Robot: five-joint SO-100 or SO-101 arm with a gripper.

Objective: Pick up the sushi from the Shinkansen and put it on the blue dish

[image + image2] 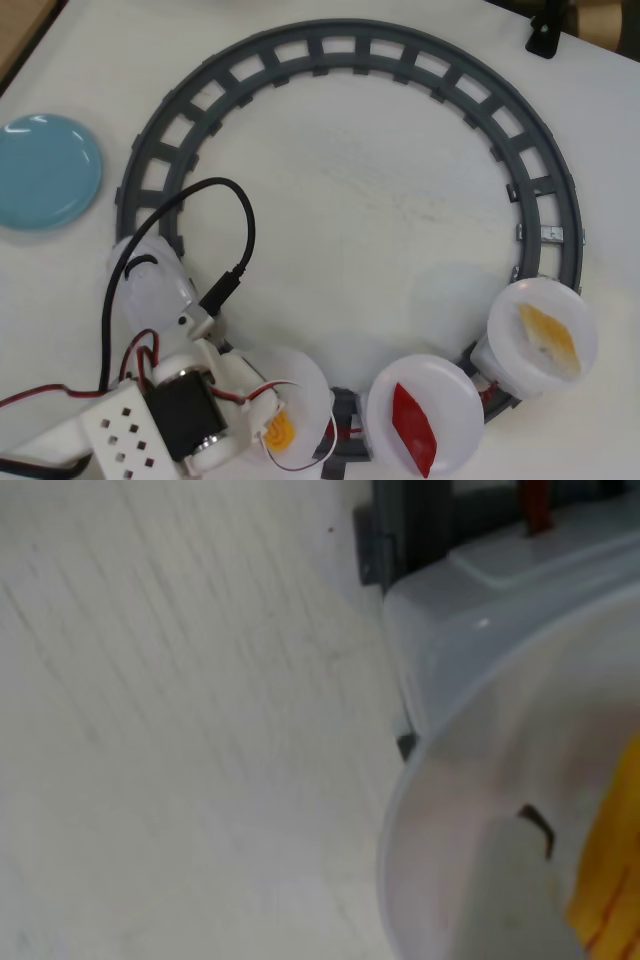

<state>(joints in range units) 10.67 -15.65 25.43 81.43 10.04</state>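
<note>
The sushi [281,432], bright orange-yellow and ridged, lies on the round white plate [305,385] of the Shinkansen's first car, at the bottom of the overhead view. The Shinkansen's white nose [150,280] sits on the track's left side, partly under the arm's cable. My gripper [273,428] hangs over that plate with a white finger right beside the sushi. In the blurred wrist view one grey finger [520,900] stands over the plate [450,810], with the sushi [612,880] at the right edge; the other finger is out of view. The blue dish [45,170] lies at the far left, off the track.
A grey ring track [350,50] fills the table. The second car's plate [440,385] bears a red pointed piece [414,430]; the third plate [515,320] bears a paler orange piece [550,340]. A black cable [235,215] loops over the track's left side.
</note>
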